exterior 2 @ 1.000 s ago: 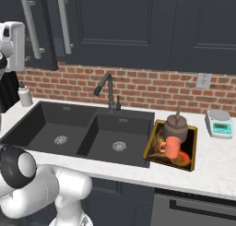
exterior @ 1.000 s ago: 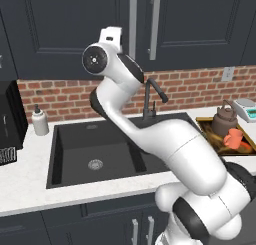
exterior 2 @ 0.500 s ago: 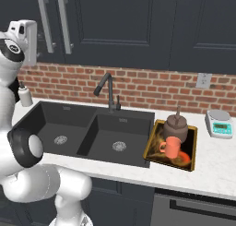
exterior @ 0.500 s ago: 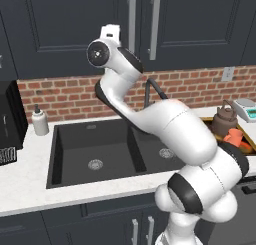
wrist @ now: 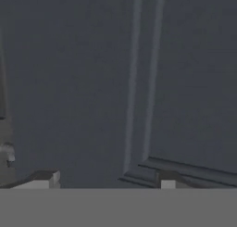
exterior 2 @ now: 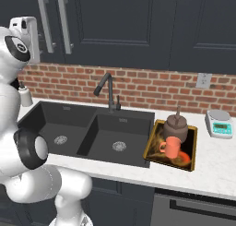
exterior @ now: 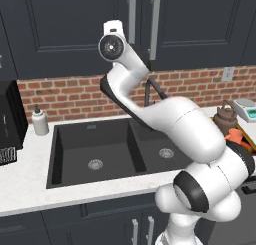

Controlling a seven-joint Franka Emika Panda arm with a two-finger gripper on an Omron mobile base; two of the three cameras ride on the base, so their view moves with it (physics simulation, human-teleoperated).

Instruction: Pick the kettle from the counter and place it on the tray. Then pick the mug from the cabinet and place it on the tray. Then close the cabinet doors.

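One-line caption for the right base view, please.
Kettle and orange mug sit on the tray right of the sink; upper cabinet doors appear shut, arm raised at left.

The kettle (exterior 2: pixel 176 126), squat and brownish-grey with a round lid knob and a thin arched handle, is set upright at the back of the tray (exterior 2: pixel 155 144). The bright orange mug (exterior 2: pixel 171 147) is placed upright just in front of it, its handle turned toward the sink. The golden-brown, dark-rimmed tray is laid on the white counter (exterior 2: pixel 216 165), just beside the sink's right edge. The dark charcoal cabinet doors (exterior 2: pixel 110 26) are seen closed, their silver bar handles vertical, fronting the cabinet (exterior: pixel 65 34).
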